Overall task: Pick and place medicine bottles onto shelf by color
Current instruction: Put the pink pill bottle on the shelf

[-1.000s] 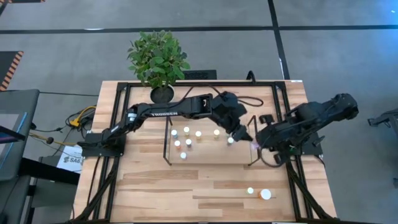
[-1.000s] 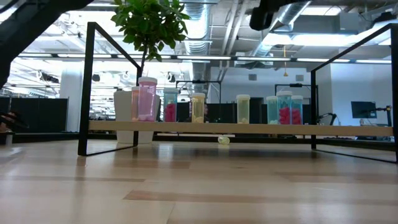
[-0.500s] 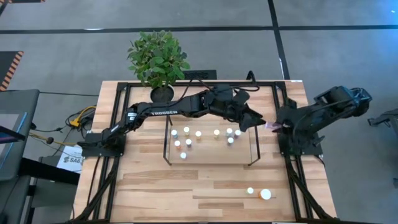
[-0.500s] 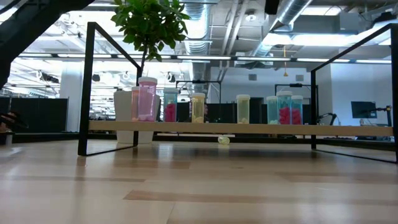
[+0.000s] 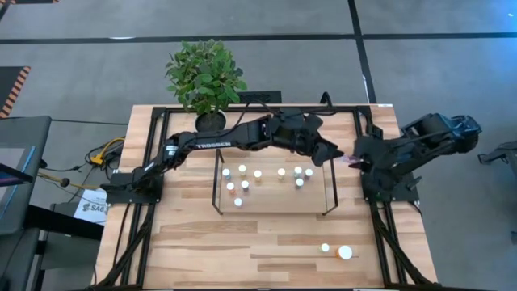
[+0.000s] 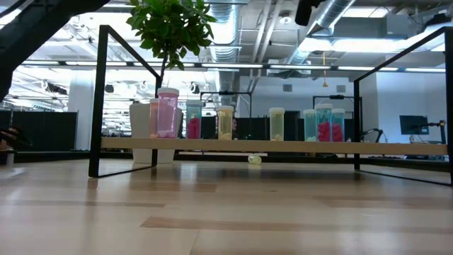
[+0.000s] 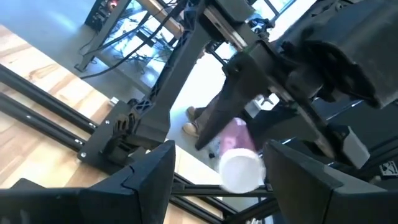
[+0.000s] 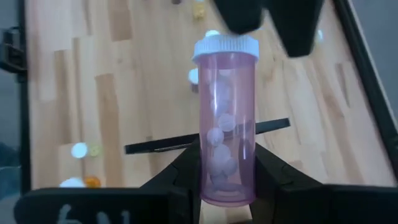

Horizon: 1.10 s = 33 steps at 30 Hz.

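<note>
Medicine bottles (image 5: 242, 179) are seen from above as white caps clustered on the shelf (image 5: 271, 204), and two more bottles (image 5: 336, 250) lie on the table (image 5: 194, 242), well apart from both grippers. In the same view the left gripper (image 5: 334, 158) is stretched past the shelf's right end toward the right gripper (image 5: 354, 159), and a pink bottle (image 5: 349, 161) shows between their tips. In the low view a row of pink, yellow and teal bottles is seen standing upright along the shelf (image 6: 396, 147), with a small bottle (image 6: 255, 159) lying on the table behind it; only a dark piece of an arm shows at the top, and neither pair of fingers can be judged there. In the left wrist view the left gripper (image 7: 217, 168) has its fingers (image 7: 149, 171) spread wide with nothing gripped, and the white cap of the pink bottle (image 7: 239, 155) lies just beyond the gap between them, held out by the other arm. In the right wrist view the right gripper (image 8: 227, 168) is clamped on the lower body of the pink bottle (image 8: 227, 124), which stands upright between the fingers, cap away from the wrist, with pale tablets visible inside; the dark fingertips of the other gripper hang just beyond its cap.
</note>
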Available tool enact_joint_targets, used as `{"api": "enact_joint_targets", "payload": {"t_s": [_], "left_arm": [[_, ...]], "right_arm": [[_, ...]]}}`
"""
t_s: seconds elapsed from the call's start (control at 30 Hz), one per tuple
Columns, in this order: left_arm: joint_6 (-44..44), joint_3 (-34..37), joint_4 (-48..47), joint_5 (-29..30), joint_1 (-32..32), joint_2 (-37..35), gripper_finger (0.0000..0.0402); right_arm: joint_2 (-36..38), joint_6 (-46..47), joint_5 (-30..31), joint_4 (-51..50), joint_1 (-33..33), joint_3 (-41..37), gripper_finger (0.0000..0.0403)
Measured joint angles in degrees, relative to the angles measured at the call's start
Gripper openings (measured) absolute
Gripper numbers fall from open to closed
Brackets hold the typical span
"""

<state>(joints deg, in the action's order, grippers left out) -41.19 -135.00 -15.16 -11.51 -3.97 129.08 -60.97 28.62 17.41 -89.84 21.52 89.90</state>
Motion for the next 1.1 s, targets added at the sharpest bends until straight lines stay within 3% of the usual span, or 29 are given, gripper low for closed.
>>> {"api": "enact_joint_targets", "payload": {"t_s": [0.33,0.63,1.1], "left_arm": [[0.02,0.00,-0.09,0.46,0.83,0.00,0.0228],[0.00,0.00,0.04,1.51,0.94,0.00,0.0225],[-0.66,0.00,0.00,0.52,0.67,0.02,0.0091]], "right_arm": [[-2.12,-6.40,0.50,1.60,-8.15,-0.02,0.0108],[-1.93,-8.20,0.61,3.58,-8.55,-0.02,0.0108],[-1.99,-9.24,0.55,5.01,-8.51,-0.02,0.0108]]}}
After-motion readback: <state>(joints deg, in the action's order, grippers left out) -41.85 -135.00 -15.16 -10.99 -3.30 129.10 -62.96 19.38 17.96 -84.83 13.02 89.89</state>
